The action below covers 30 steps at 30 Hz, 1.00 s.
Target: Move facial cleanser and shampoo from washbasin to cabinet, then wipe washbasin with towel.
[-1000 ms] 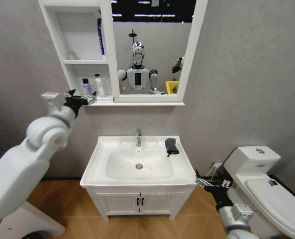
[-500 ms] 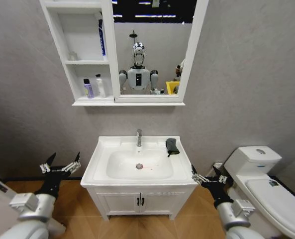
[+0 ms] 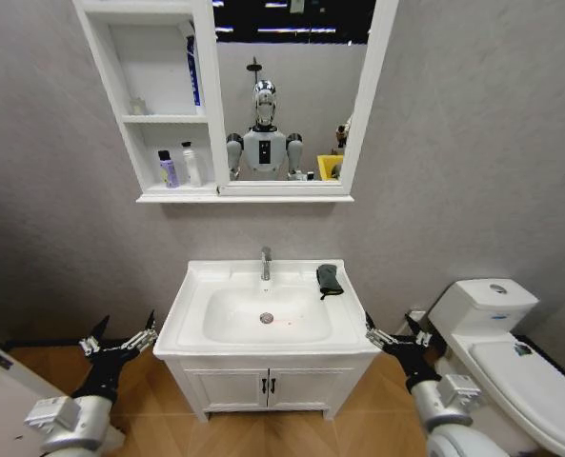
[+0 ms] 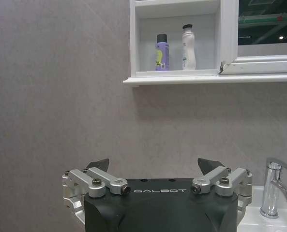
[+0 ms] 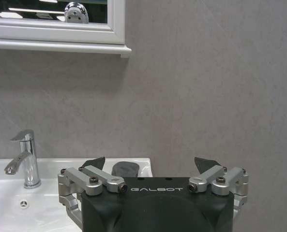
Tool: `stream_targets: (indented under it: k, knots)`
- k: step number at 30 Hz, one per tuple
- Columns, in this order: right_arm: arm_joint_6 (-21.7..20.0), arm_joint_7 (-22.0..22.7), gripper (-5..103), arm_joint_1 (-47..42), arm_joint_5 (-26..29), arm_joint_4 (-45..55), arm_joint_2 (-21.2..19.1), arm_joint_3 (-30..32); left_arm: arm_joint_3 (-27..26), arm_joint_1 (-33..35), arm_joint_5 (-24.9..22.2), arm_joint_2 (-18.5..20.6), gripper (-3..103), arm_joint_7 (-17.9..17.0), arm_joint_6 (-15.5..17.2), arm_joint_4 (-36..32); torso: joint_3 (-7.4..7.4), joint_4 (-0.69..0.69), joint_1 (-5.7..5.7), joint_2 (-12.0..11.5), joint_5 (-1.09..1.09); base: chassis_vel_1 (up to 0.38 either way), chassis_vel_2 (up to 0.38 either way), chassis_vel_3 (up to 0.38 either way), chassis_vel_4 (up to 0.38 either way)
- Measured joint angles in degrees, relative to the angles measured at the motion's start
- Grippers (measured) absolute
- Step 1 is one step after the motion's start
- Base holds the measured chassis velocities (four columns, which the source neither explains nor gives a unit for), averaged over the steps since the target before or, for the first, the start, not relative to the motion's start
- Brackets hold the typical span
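Head view shows the left gripper (image 3: 118,342) low at the lower left of the frame, beside the washbasin (image 3: 182,303), fingers spread and holding nothing. A second ago it was up at the cabinet (image 3: 130,90) by the lowest shelf niche; it has since dropped away and settled a little closer to the basin's left edge. The right gripper (image 3: 396,337) sits at the lower right, just off the basin's right front corner, also spread wide and empty, having crept slightly inward.

On the lowest cabinet shelf, upper left of the frame, the facial cleanser (image 3: 168,169) and the shampoo (image 3: 190,165) stand upright side by side, near each other but apart. The left wrist view confirms it: purple bottle and white bottle both rest in the niche, free of any fingers.

That reads as the moving half of the task being done. The towel (image 3: 329,279) lies on the basin's rim at the right, at the back corner, untouched. Wiping is what remains, and the right gripper is the nearer one to the cloth.
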Motion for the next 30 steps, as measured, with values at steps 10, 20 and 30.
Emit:
stream_targets:
  k: [10, 20, 30]
  knots:
    - [2.0, 0.1, 100, 0.0, -4.0, -1.3, 0.2, -0.1, 0.1, -0.2, -0.2, 0.1, 100, -0.2, 0.1, 0.1, 0.00, 0.01, -0.01, 0.0, 0.00, 0.000, 0.000, 0.000, 0.000]
    - [2.5, -0.5, 100, -0.4, -4.5, -1.5, 0.3, -0.4, 0.2, -0.2, -0.3, 0.2, 100, -0.2, 0.2, 0.1, 0.00, 0.01, 0.00, 0.0, 0.00, -0.090, 0.078, 0.091, -0.092]
    - [-5.4, 4.3, 100, 15.4, 1.7, -16.0, -8.2, -1.2, 0.2, -0.2, -0.4, 0.2, 100, -0.3, 0.3, 0.2, 0.01, 0.01, -0.01, 0.0, 0.03, -0.064, 0.076, 0.062, -0.068]
